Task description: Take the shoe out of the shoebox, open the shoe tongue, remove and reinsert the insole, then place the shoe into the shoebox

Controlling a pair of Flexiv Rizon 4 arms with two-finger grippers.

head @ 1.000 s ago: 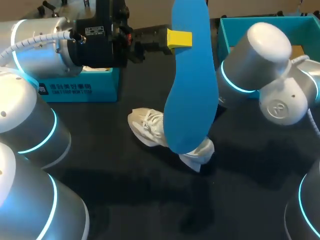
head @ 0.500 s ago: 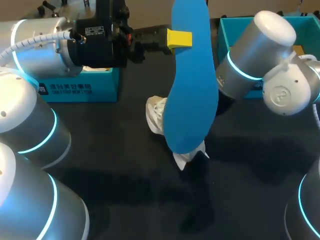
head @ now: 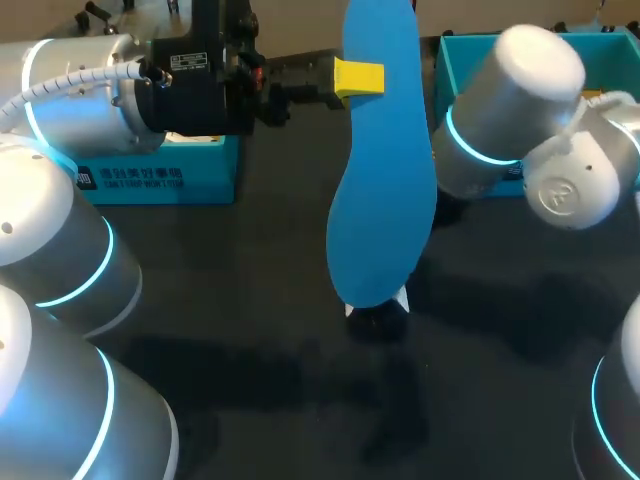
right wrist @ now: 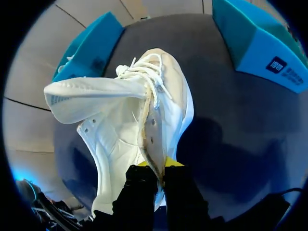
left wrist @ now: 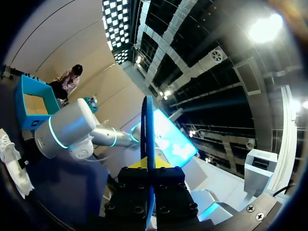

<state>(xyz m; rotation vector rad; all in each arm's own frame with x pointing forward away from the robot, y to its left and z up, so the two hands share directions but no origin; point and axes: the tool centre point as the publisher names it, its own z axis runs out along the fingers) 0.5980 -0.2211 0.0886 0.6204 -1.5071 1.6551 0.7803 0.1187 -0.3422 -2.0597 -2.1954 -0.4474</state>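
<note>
Insole [head: 385, 200]: blue, flat and smooth with rounded ends, held upright above the counter [head: 250, 390]; the left wrist view shows it edge-on as a thin blue line.
Left pincer [head: 358, 77]: closed narrow on the insole near its upper end, one yellow tip lying flat against the blue face; the other finger is hidden behind it.
Shoe [right wrist: 120, 120]: white, with a mesh upper, woven laces and small eyelet holes, the tongue folded out to one side. From the head view only a white scrap shows below the insole; the rest is hidden behind it.
Right pincer [right wrist: 155, 166]: clamped on the shoe's thin collar wall, a finger on each side, yellow tips just showing.
Shoebox [head: 452, 70]: teal card, open, with a plain brown inside, at the counter's far right, partly hidden by the right arm [head: 510, 110].
Teal box piece [head: 160, 178]: far left, under the left arm [head: 90, 90], with dark print along its side.
Counter: dark and matte.
</note>
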